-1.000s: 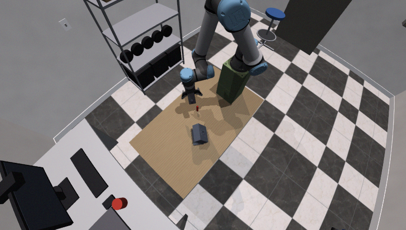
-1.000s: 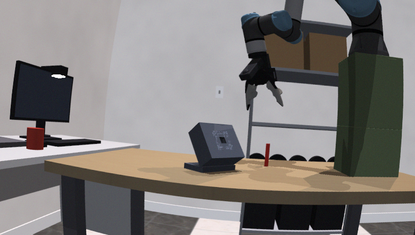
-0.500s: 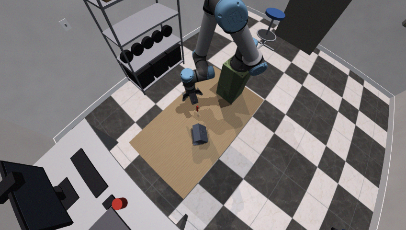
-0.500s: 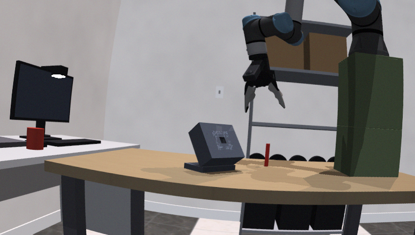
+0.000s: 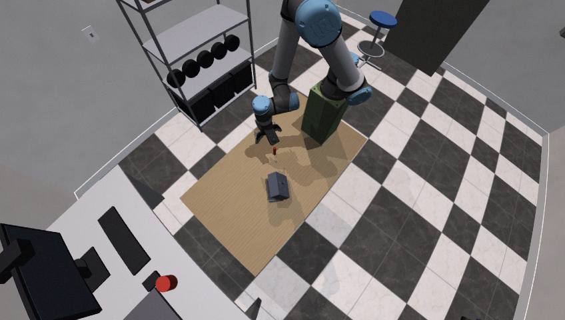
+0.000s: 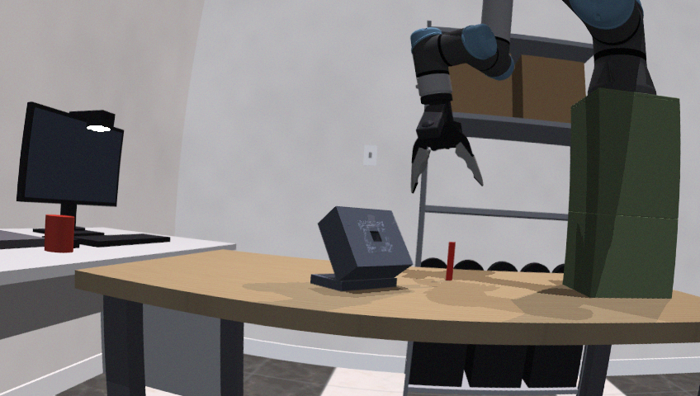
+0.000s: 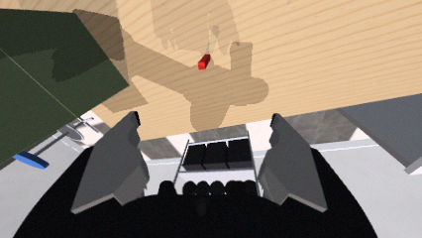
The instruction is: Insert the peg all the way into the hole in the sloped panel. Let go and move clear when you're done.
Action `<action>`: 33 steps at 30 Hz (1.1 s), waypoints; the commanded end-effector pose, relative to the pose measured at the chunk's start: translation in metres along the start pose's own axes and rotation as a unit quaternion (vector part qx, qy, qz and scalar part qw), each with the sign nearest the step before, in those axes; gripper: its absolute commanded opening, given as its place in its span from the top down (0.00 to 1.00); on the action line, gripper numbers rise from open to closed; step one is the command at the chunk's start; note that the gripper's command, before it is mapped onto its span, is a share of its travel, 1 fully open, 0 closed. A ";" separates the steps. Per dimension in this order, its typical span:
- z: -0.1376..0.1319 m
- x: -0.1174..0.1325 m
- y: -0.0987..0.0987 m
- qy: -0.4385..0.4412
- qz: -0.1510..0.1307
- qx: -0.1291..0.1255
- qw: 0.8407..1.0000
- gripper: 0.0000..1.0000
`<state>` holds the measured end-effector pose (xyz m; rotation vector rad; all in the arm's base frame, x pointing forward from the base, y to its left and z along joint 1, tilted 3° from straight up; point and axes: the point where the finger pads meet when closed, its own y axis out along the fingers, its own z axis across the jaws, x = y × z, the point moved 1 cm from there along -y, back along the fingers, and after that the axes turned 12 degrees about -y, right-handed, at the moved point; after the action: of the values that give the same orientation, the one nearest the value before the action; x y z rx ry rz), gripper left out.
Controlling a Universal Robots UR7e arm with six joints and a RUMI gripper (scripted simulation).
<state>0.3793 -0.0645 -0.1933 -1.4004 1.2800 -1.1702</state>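
Observation:
A small red peg [image 5: 274, 150] stands upright on the wooden table; it also shows in the side view [image 6: 450, 261] and in the wrist view [image 7: 203, 62]. The dark grey sloped panel [image 5: 277, 186] sits near the table's middle, its square hole [image 6: 376, 236] facing up and forward. My gripper [image 6: 446, 175] hangs open and empty well above the table, over the far edge, above and slightly behind the peg. In the overhead view the gripper [image 5: 267, 137] is just beyond the peg. In the wrist view the fingers are spread wide with nothing between them.
A tall green block [image 6: 621, 195] carries the arm's base at the table's right. A metal shelf rack [image 5: 198, 55] with dark round weights stands behind the table. A white desk with a monitor [image 6: 68, 157] and a red cup [image 6: 59, 233] is at the left.

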 end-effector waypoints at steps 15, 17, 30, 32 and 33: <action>-0.003 -0.006 0.010 -0.114 0.009 0.013 0.993 0.00; -0.003 -0.006 0.010 -0.114 0.009 0.013 0.993 0.00; -0.004 -0.010 0.016 -0.191 0.012 0.021 0.981 0.00; -0.004 -0.011 0.017 -0.203 0.013 0.023 0.979 0.00; -0.004 -0.011 0.017 -0.203 0.013 0.023 0.979 0.00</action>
<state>0.3734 -0.0565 -0.2079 -1.4838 1.0191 -0.8817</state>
